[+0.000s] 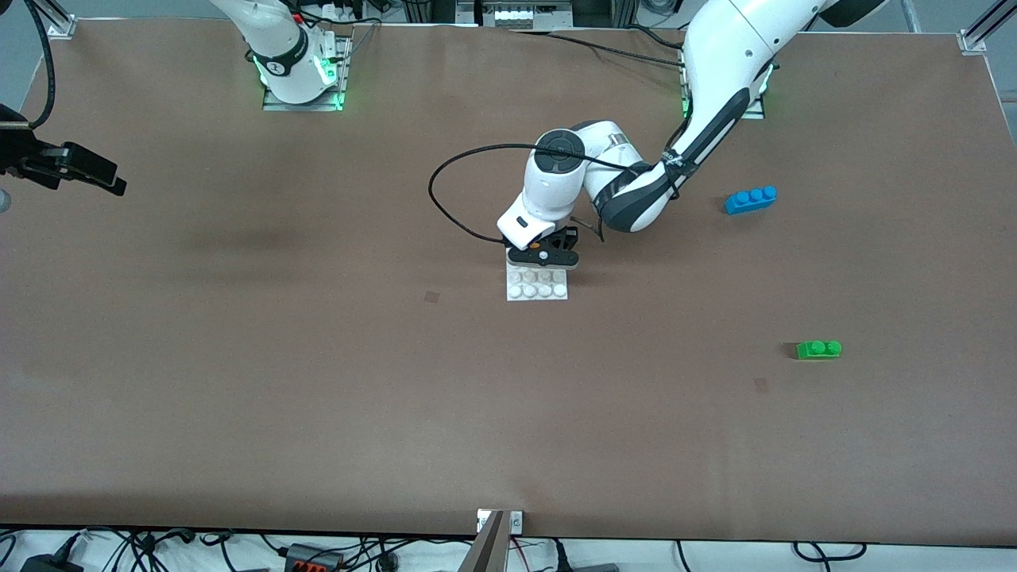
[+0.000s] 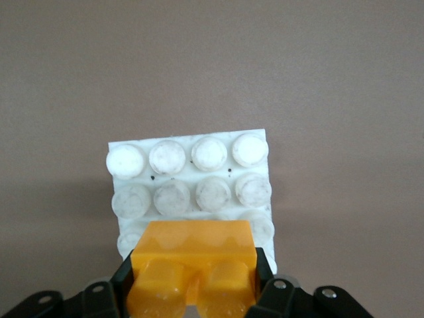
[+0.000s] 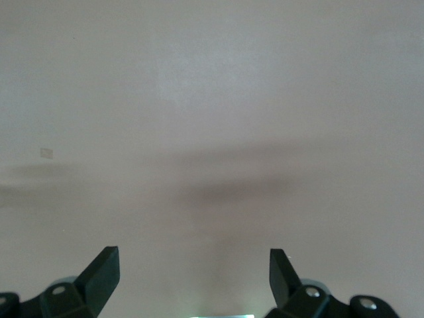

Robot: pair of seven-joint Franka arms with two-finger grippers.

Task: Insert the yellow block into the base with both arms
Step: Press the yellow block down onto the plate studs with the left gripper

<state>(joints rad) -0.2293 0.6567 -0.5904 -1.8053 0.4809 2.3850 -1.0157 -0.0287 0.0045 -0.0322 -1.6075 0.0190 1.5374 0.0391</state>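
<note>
— Grippers first, from across the table: the left gripper (image 1: 543, 256) sits low over the base (image 1: 538, 284), at the edge of the plate farther from us. The right gripper (image 1: 75, 167) waits up at the right arm's end of the table, well apart.

— And the yellow block (image 2: 192, 268)?

— The left wrist view shows it pinched between the black fingers (image 2: 106, 291), hanging just over the row of studs next to the gripper, its long axis running along that row. The base (image 2: 192, 179) stretches away ahead.

— So straight down?

— I'd guess so; the left arm is the nearer. In the right wrist view, fingers (image 3: 103, 271) spread wide over bare table (image 3: 212, 99).
</note>
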